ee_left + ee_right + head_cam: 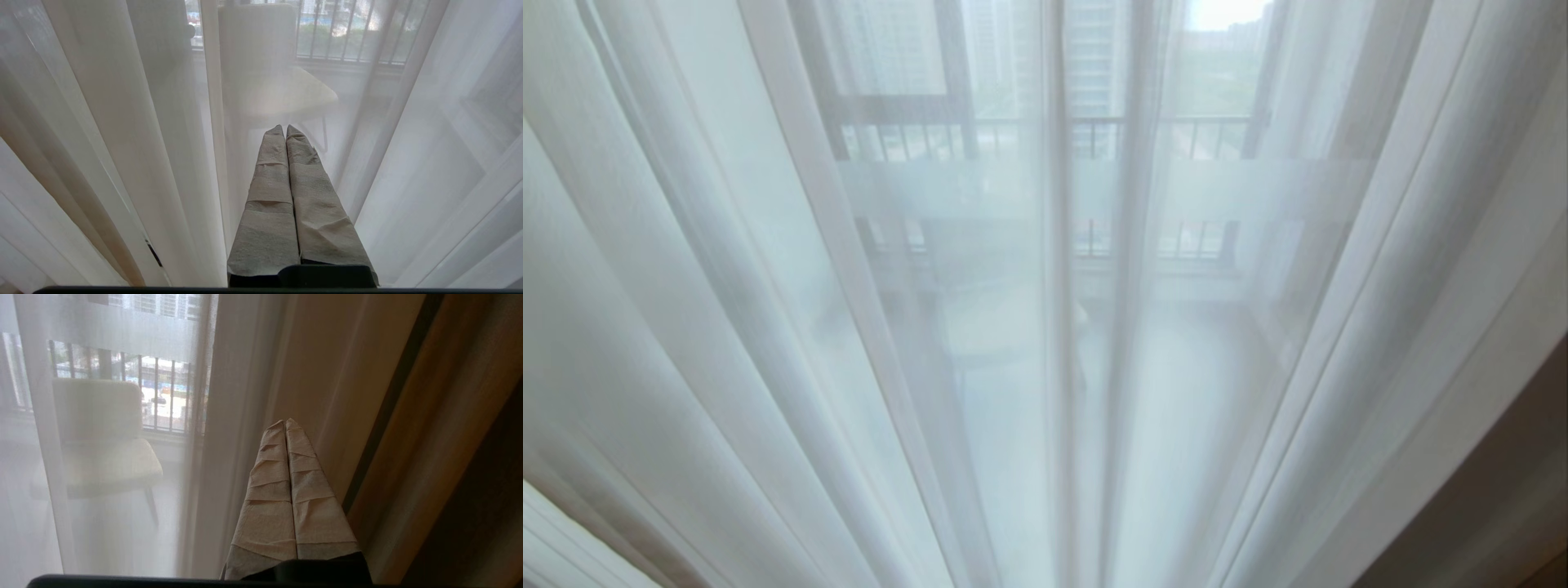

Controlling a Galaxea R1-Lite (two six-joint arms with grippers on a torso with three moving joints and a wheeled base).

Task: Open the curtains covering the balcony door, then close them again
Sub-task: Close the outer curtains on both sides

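Curtains (866, 327): you see them drawn across the balcony door (1094, 188); opening and closing both remain.
Left pincer (284, 130): fingers together, holding nothing.
Right pincer (284, 424): fingers together, near the thick drape (441, 428).

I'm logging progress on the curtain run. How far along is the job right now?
Nothing looks done yet: the white sheers hang drawn across the balcony door. In hand: the right hand points, shut, toward the beige drape, gripping nothing; the left hand is shut before the sheers. Opening and re-closing remain.
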